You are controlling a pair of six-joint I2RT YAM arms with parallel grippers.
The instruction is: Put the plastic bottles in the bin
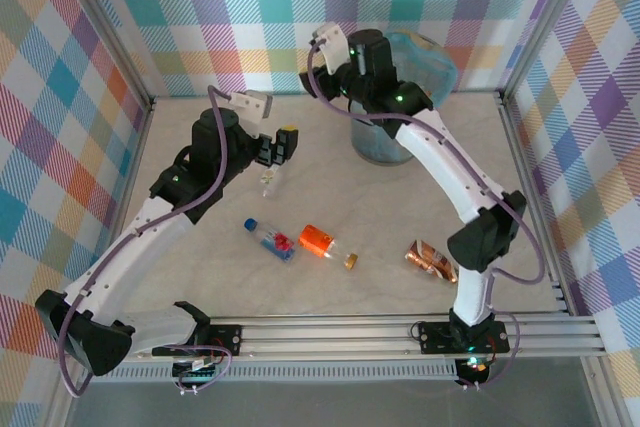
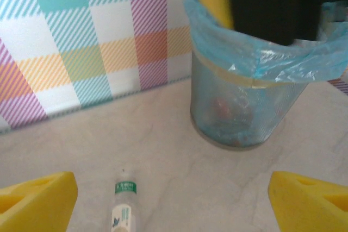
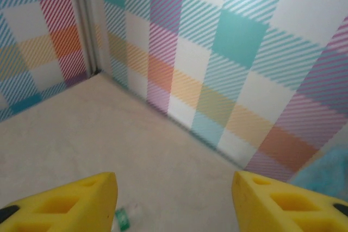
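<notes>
Left claw [image 2: 173,188], spread wide and empty, hovers over a small clear green-labelled plastic bottle [image 2: 124,210]; right claw [image 3: 174,194] gapes empty. Ahead, the round grey blue-lined bin [image 2: 239,107] seems partly filled; three more bottles [image 1: 320,240] lie behind.

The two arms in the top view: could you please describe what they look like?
The left arm and right arm both have white links between black joints with green lights. A purple cable loops along each, a white camera block sits at the wrist, and the jaws are yellow wedges with cut-outs.
</notes>
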